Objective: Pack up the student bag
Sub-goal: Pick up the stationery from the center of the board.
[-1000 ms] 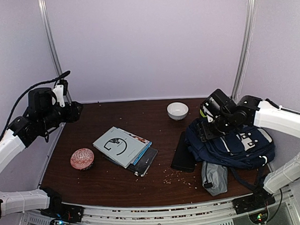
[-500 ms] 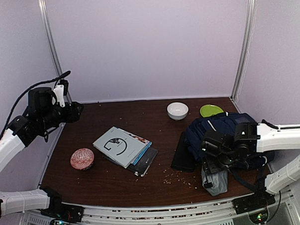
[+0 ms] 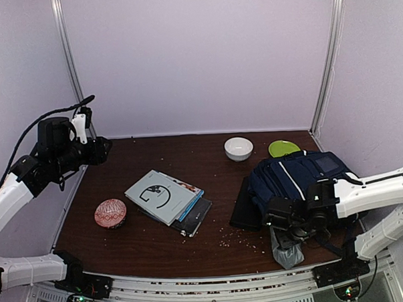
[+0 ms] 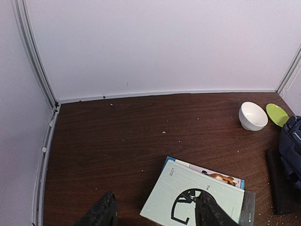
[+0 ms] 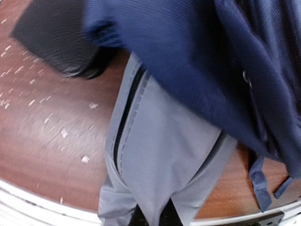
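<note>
The right hand (image 5: 151,217) pinches the smooth grey zippered pouch (image 5: 164,155), partly under the ribbed navy fabric bag (image 5: 188,61). The left hand (image 4: 155,214) gapes wide above the woodgrain counter (image 4: 117,136).

On the table (image 3: 188,151) the student bag (image 3: 303,176) lies at the right, a pouch (image 3: 286,251) partly under its near edge, a flat case (image 3: 245,206) touching its left side. Behind it sit a plate (image 3: 283,148) and, further left, the rear bowl (image 3: 238,149). A book stack (image 3: 167,198) lies mid-table, the left bowl (image 3: 110,214) beside it.

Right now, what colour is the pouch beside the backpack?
Light grey pouch with a dark zip; clearest in the right wrist view.
</note>
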### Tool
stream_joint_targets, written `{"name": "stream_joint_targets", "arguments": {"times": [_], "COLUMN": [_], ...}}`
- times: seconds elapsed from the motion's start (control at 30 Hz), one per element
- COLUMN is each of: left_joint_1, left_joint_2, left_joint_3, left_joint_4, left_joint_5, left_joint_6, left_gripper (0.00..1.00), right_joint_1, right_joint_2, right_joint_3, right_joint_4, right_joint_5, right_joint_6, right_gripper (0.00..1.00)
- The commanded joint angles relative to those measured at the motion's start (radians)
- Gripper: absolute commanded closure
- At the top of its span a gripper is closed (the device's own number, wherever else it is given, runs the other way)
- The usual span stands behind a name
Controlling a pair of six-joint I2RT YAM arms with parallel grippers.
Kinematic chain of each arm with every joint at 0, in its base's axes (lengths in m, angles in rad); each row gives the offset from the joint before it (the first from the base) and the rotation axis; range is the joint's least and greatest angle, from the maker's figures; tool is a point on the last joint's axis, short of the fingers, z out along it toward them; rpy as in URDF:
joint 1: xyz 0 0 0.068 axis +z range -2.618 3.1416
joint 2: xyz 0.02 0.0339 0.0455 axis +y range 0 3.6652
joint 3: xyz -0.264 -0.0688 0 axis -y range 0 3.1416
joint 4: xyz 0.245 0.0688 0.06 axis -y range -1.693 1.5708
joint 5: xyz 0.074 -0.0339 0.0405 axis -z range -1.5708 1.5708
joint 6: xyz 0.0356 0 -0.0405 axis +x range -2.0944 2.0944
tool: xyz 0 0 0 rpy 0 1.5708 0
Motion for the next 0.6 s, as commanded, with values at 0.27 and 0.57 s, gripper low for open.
{"name": "stream_joint_targets", "arguments": {"times": [0.27,0.57], "left_joint_1": [0.008,0.008], "left_joint_2": [0.003,-0.003], "left_joint_3": [0.032,0.027], "left_joint_4": [0.020,0.019], "left_joint_5": [0.004,-0.010], "left_joint_6": [-0.006,-0.003], "left_gripper": [0.04,0.04], "right_joint_1": [0.082,-0.077], "right_joint_2": [-0.066,0.107], "right_joint_3": [0.538,0.746], "right_joint_4": [-0.289,0.094], "right_joint_5": [-0.005,0.104], "right_joint_6": [-0.143,-0.337], "right_gripper": [1.00,1.00]}}
